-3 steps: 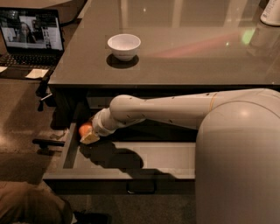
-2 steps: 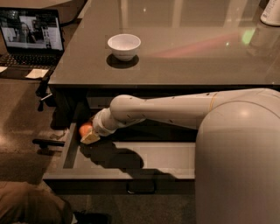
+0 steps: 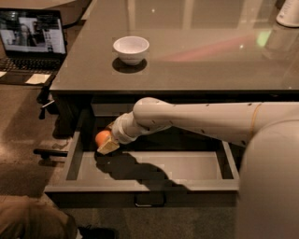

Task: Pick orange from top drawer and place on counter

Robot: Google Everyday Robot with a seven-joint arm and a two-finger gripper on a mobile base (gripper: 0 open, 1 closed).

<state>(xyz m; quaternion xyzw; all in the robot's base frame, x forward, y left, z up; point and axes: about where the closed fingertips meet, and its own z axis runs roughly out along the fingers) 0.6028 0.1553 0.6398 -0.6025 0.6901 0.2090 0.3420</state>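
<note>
The orange (image 3: 101, 137) is at the back left of the open top drawer (image 3: 191, 169), a wide dark grey drawer with a lighter floor and a small metal handle (image 3: 149, 202) on its front. My gripper (image 3: 106, 143) reaches in from the right under the counter edge and is shut on the orange, with a pale finger (image 3: 109, 146) showing below and to the right of the fruit. My white arm crosses above the drawer and casts a shadow on its floor. The glossy grey-brown counter (image 3: 205, 51) lies above the drawer.
A white bowl (image 3: 131, 48) stands on the counter near its front left. A white object (image 3: 288, 12) sits at the counter's far right corner. An open laptop (image 3: 31, 41) is on a low surface at the left. The speckled floor (image 3: 23, 140) lies left of the drawer.
My gripper and the orange have shifted together a little to the right inside the drawer. The drawer, bowl and counter have not moved.
</note>
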